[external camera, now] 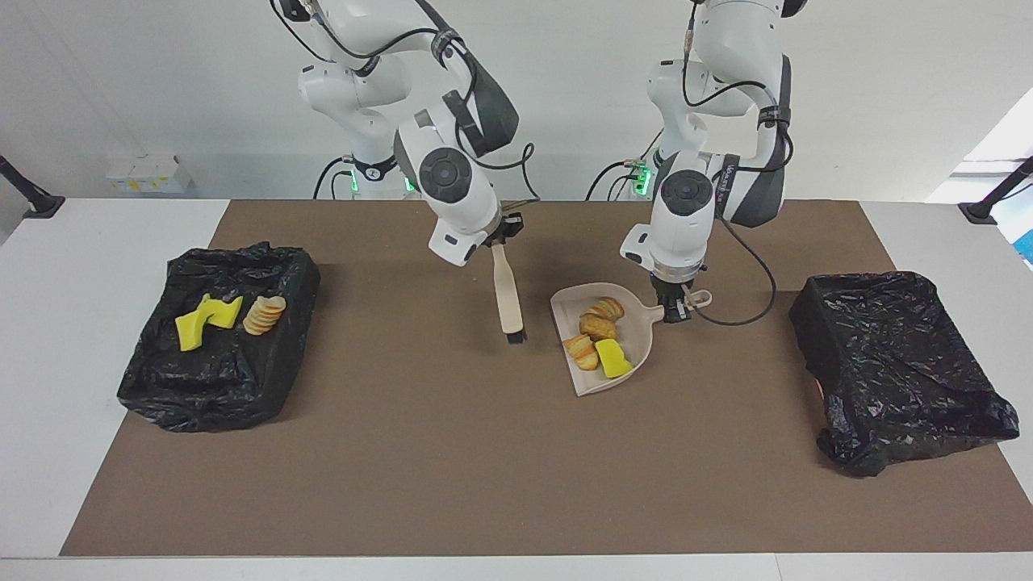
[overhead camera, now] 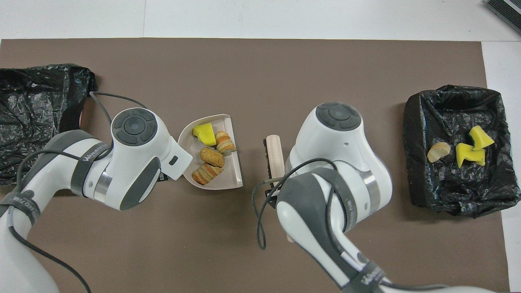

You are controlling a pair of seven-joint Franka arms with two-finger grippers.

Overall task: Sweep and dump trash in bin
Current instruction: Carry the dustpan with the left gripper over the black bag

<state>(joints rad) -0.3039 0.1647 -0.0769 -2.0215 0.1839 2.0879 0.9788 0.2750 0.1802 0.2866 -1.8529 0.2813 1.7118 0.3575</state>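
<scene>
A brown mat covers the table, with a black-lined bin at the right arm's end and another bin at the left arm's. The left gripper pinches the dustpan by its handle; four scraps of trash lie in it (three more sit in the right-end bin). The right gripper clamps the brush, bristles down beside the dustpan.
</scene>
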